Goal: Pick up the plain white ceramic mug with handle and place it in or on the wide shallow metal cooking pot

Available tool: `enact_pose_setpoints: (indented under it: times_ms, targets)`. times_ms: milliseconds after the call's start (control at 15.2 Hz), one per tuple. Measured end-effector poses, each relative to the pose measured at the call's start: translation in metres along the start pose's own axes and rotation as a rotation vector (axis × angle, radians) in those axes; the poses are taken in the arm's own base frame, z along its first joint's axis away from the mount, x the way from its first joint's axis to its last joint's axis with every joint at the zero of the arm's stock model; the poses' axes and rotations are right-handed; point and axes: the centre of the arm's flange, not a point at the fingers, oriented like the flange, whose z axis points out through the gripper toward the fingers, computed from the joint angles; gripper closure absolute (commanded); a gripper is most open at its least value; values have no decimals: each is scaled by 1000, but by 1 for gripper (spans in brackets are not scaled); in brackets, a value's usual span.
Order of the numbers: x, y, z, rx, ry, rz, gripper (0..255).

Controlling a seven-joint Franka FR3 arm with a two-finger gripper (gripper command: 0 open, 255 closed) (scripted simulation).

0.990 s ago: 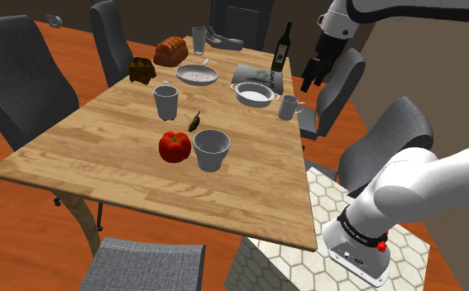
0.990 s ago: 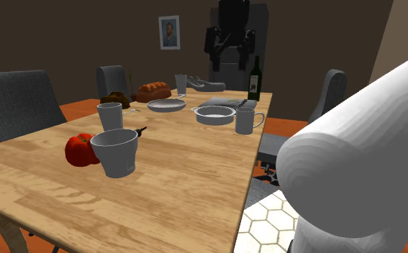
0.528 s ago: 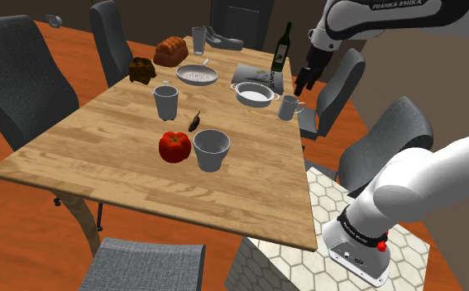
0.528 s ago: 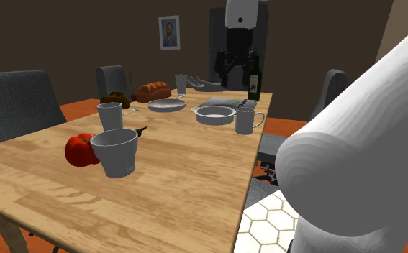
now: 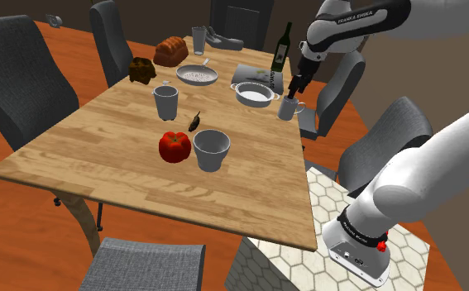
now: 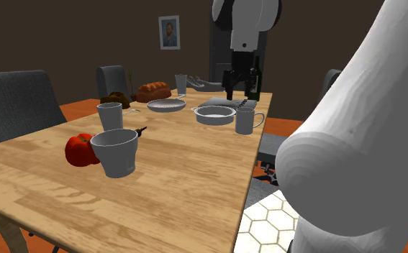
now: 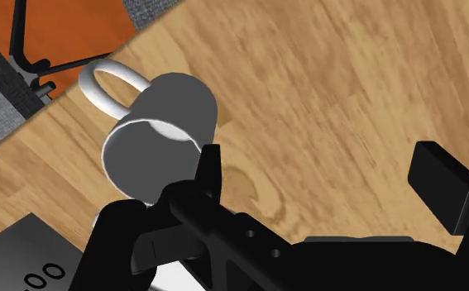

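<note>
Mug (image 7: 162, 132): smooth grey cylinder, looped handle, on wood-grain table (image 7: 332, 91)

Around the pale grey handled mug (image 5: 289, 107) you have bare wooden tabletop (image 5: 141, 165) (shallow metal pot (image 5: 253, 93) and dark green bottle (image 5: 281, 47) stand near).

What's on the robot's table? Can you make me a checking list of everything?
Surface: wooden table, bare wood between the dishes.
Job's things: white mug upright near the table edge; metal pot beside it, not touching.
Clutter: red fruit, white bowl, cup, plate, bread loaf, wine bottle.
Jaws: open, just above the mug, not holding it.
Cables: nothing seen.
Surroundings: grey chairs, orange floor, portrait on the wall.
</note>
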Motion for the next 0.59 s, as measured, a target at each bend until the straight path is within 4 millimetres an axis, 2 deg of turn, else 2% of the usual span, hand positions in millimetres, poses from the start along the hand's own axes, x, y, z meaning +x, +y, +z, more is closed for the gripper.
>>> enact_pose_setpoints:
  times_ms: [396,594]
  targets:
    - [35,53,46,-1,7,-21,0]
    - [41,62,64,-2,7,-25,0]
